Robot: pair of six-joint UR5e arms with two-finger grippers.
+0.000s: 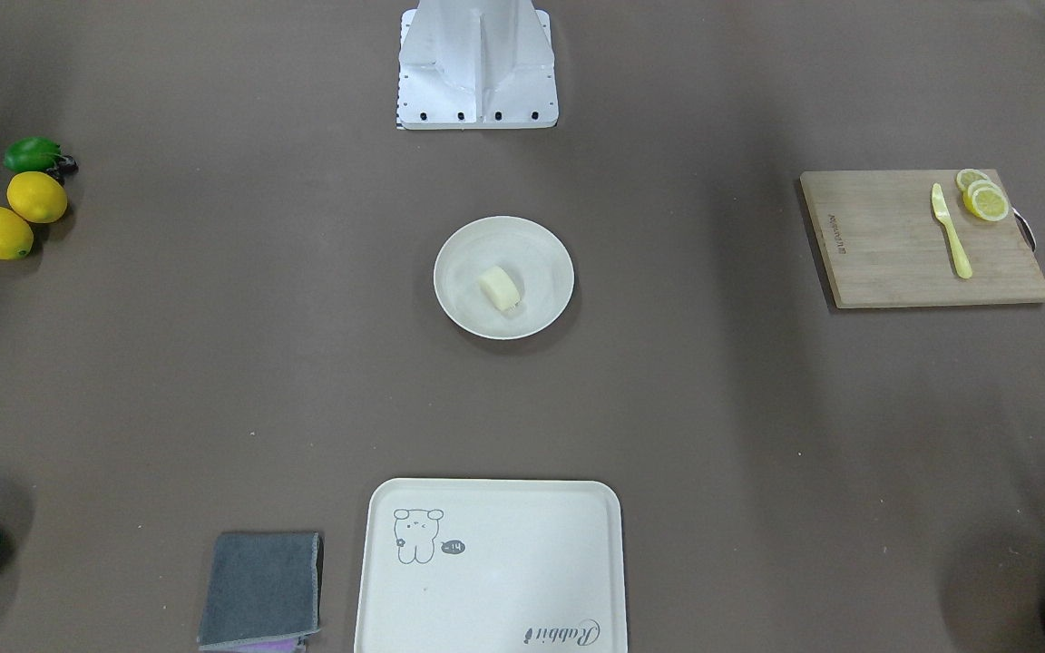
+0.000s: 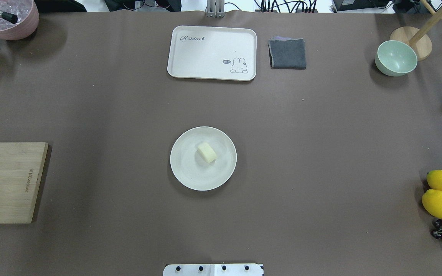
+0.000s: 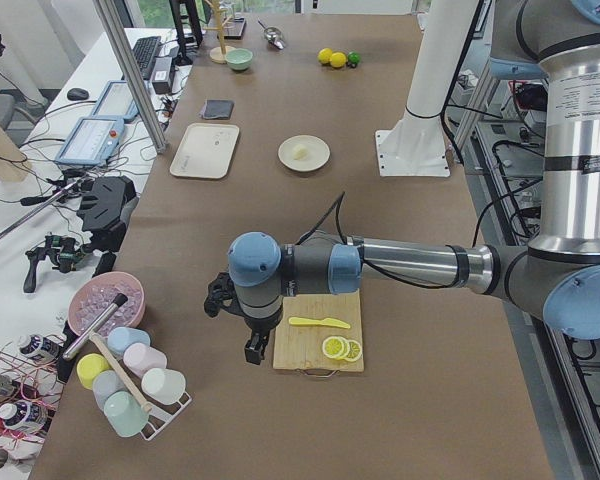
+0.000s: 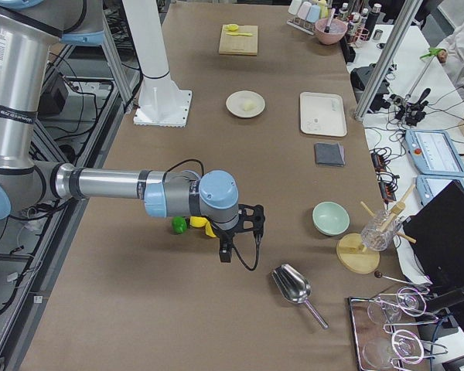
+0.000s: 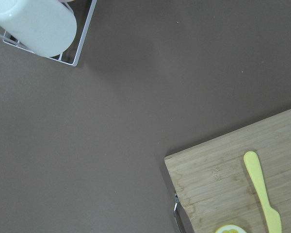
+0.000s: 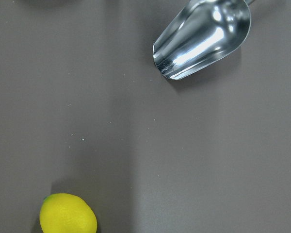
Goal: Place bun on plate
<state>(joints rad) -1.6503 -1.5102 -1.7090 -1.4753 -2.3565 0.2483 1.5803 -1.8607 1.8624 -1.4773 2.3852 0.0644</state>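
The bun (image 1: 500,287) rests on the plate (image 1: 463,313) mid-surface. Only side views catch the left arm (image 3: 410,265) and right arm (image 4: 108,184); their jaws' state cannot be told.

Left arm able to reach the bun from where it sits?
Probably yes: bun lies uncovered on the plate, mid-table; nothing shows between it and the left end effector beside the cutting board.

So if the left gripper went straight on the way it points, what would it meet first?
Most likely bare table. The left gripper points down just beside the board, not over it, though depth is uncertain.
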